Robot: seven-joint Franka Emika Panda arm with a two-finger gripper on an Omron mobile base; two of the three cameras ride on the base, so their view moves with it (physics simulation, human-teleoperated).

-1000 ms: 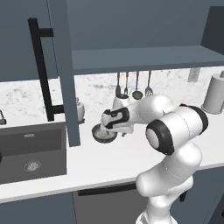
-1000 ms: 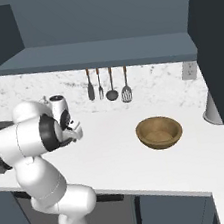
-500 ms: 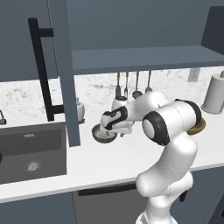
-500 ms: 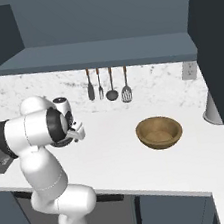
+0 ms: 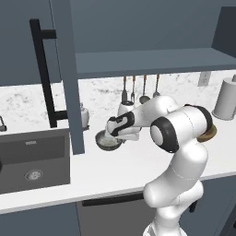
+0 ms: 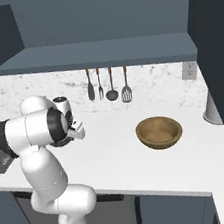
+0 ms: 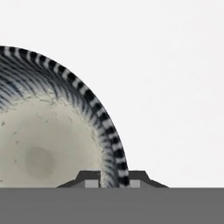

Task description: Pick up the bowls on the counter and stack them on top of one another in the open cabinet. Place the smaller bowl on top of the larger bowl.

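Step in hand, as I read it: grasping the smaller bowl [image 5: 109, 141], the first pick of the two.

Left of the jaws: cabinet door [image 5: 66, 76] hangs open with its black bar handle [image 5: 44, 76], and the dark sink [image 5: 33, 159] sits in the tabletop [image 5: 120, 168] beyond it. Cabinet shelf [image 5: 152, 60] runs above the jaws, nothing on it.

At the jaws: gripper [image 5: 112, 137] is down on the smaller bowl's right rim. In the hand view the striped rim [image 7: 107, 127] runs straight down between the two finger tips [image 7: 89, 178], one inside the bowl, one outside. Jaws look set astride the rim; whether they actually pinch it yet I cannot tell, the tips are mostly cut off by the frame edge. The bowl appears to sit on the tabletop, not lifted.

Right of the jaws: utensils [image 6: 107, 84] hang on the back wall. The larger bowl [image 6: 158, 131] is well apart from the jaws, upright on the tabletop, untouched.

Next move calls for: confirm a firm pinch on the rim, then lift straight up. A one-sided rim grip will likely tilt the bowl, so go slow. No order issue: this one can go onto the larger bowl on the tabletop first, with no parking or restack.
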